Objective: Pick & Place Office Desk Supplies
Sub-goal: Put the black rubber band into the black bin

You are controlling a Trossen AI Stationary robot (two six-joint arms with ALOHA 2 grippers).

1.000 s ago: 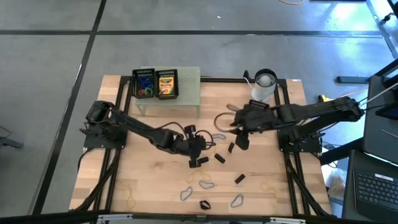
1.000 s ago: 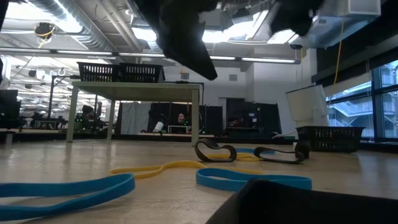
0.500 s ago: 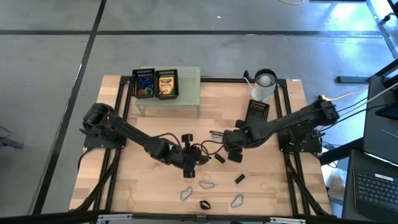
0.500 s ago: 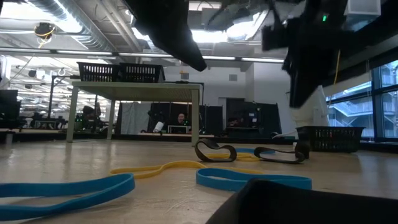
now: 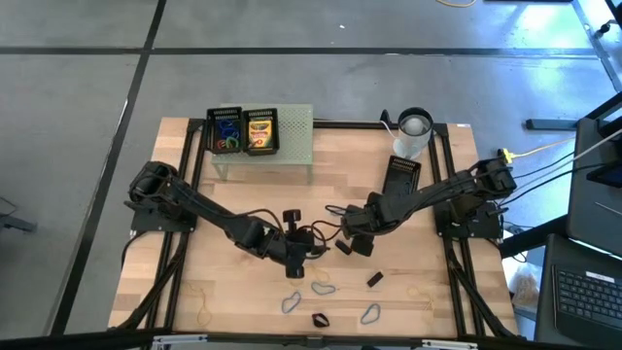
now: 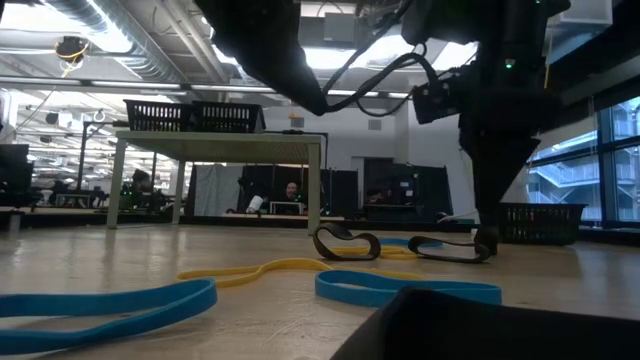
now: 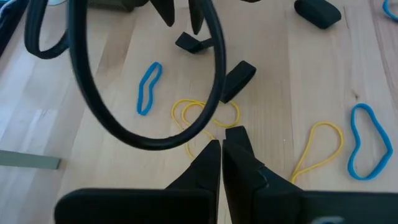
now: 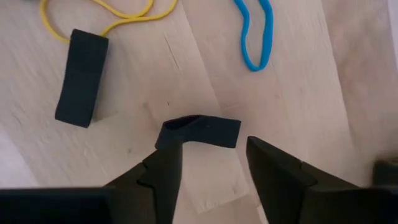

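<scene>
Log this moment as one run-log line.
left pincer: shut, empty, above yellow rubber band | right pincer: open, straddling small folded black band | black band: flat on wooden table

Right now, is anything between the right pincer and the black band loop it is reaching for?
Nothing visible: the open right pincer hangs just short of the flat black band loop, only bare wooden table between them.
</scene>
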